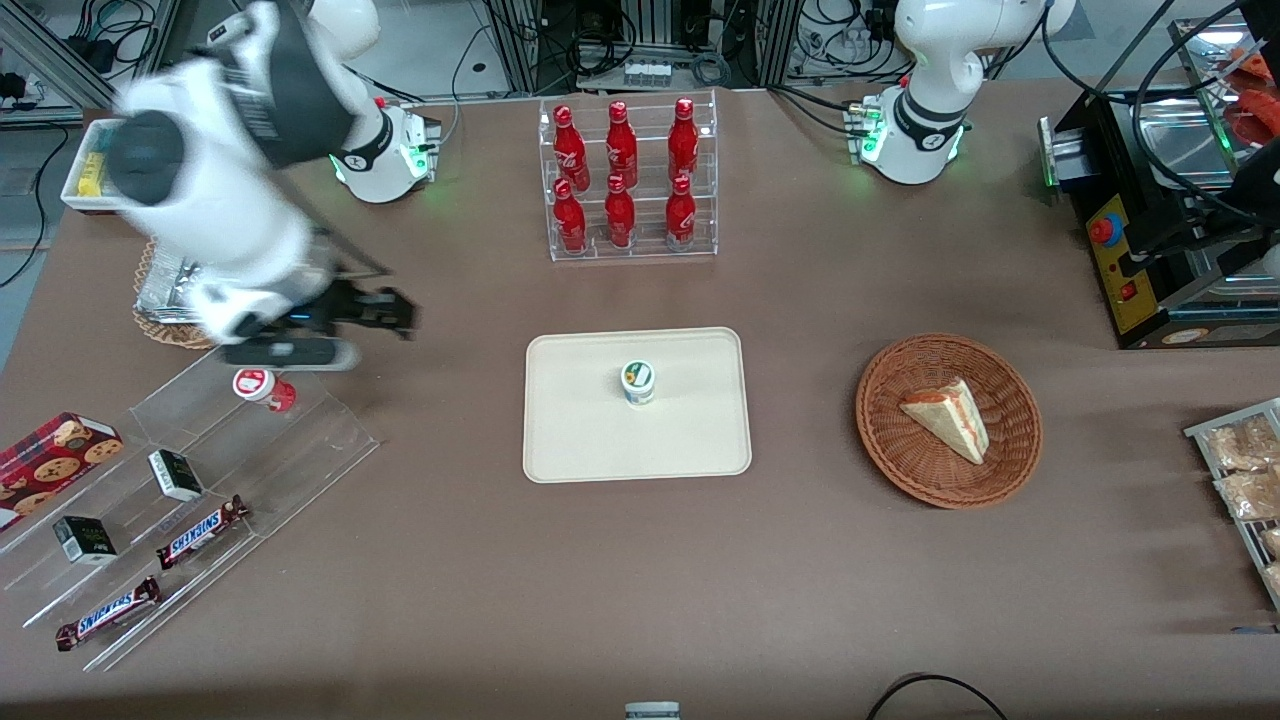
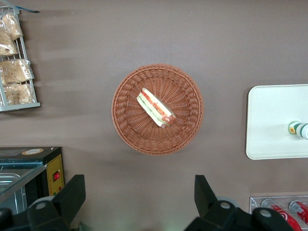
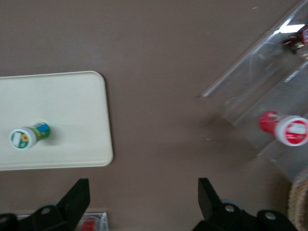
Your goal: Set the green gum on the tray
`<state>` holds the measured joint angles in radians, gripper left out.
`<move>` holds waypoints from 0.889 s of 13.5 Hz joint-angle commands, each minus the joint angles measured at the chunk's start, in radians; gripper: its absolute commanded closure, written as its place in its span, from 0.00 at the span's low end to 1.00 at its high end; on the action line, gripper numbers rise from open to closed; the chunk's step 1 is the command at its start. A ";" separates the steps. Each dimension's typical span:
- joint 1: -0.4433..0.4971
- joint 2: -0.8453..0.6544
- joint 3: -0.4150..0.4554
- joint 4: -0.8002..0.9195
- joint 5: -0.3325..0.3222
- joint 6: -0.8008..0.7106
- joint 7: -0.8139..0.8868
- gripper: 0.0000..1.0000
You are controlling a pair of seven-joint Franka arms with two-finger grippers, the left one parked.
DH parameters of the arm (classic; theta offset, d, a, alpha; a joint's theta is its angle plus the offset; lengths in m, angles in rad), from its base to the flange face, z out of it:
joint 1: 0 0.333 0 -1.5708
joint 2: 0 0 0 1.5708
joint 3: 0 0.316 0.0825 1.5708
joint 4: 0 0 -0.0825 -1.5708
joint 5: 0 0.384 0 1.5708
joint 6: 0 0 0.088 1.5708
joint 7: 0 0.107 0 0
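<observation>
**Green gum standing on the tray, arm off toward its own end**

We see the green gum [image 1: 638,382] upright on the tray [image 1: 580,440], close to the middle and a little toward the edge farther from the front camera, with bare tray all around it. We judge the placing itself as done.

Our pincer [image 3: 144,202] hangs above the bench [image 1: 640,580] toward the working arm's end, well apart from the tray and high up beside the clear stepped display stand [image 1: 300,440]. In the right wrist view its two fingers [image 3: 77,197] stand wide apart with only bare bench between them, so it grips nothing.

What could still go wrong, as we judge it, lies mostly near the stand. The red-lidded gum [image 1: 262,388] sits on the stand's middle step, well to one side of the pincer; a low or careless sweep could knock it off the step or drag the light stand across the bench. The chocolate bars [image 1: 200,532] and small dark boxes [image 1: 175,474] on the middle and lower steps could be disturbed in the same knock.

The green gum is narrow and stands on end, so any return pass over the tray that clips its lid would likely tip it and let it roll toward the low rim. The bottle rack [image 1: 630,180] and the wicker basket [image 1: 948,420] with its sandwich wedge lie well clear of the arm.
</observation>
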<state>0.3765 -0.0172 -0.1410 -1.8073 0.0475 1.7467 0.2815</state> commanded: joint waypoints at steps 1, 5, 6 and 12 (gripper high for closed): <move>-0.143 -0.024 0.012 -0.006 -0.005 -0.041 -0.172 0.00; -0.275 -0.006 0.018 0.048 -0.017 -0.055 -0.304 0.00; -0.297 -0.006 0.021 0.057 -0.023 -0.078 -0.308 0.00; -0.389 0.007 0.057 0.100 -0.026 -0.087 -0.352 0.00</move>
<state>0.0254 -0.0300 -0.1133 -1.7533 0.0358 1.6930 -0.0616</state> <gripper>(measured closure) 0.000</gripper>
